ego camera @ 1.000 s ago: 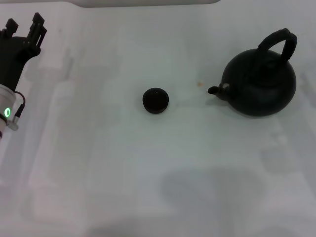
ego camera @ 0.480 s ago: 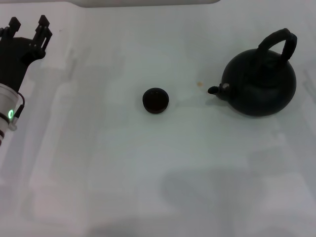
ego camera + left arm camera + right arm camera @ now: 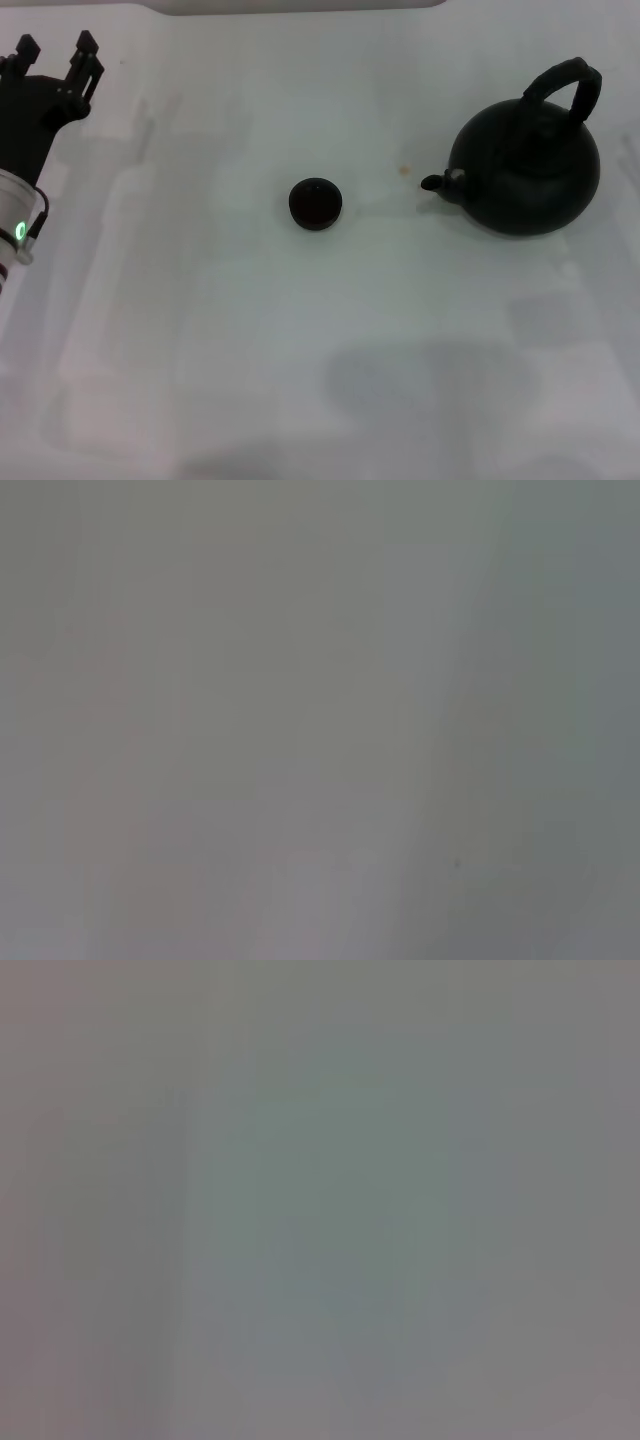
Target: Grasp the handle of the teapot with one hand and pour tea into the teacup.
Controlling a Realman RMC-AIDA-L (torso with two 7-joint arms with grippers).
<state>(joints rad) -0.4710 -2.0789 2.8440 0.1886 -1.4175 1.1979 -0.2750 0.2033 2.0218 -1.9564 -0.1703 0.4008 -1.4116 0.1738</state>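
The large round black teapot (image 3: 527,170) stands upright at the right of the white table, its short spout (image 3: 437,184) pointing left. Its thick black arched handle (image 3: 566,83) rises over the lid. The tiny round black teacup (image 3: 315,203) sits near the table's middle, well left of the spout. No tea stream shows. My left gripper (image 3: 55,55) is at the far left, empty and far from both, its fingers apart. My right gripper is out of view. Both wrist views show only blank surface.
The white table (image 3: 300,330) lies under everything. A small brownish spot (image 3: 405,169) is on it between cup and spout. A pale raised edge (image 3: 300,5) runs along the back.
My left gripper has shifted slightly up and to the right at the far left edge during the first half second, then held still. Teapot and teacup have not moved.
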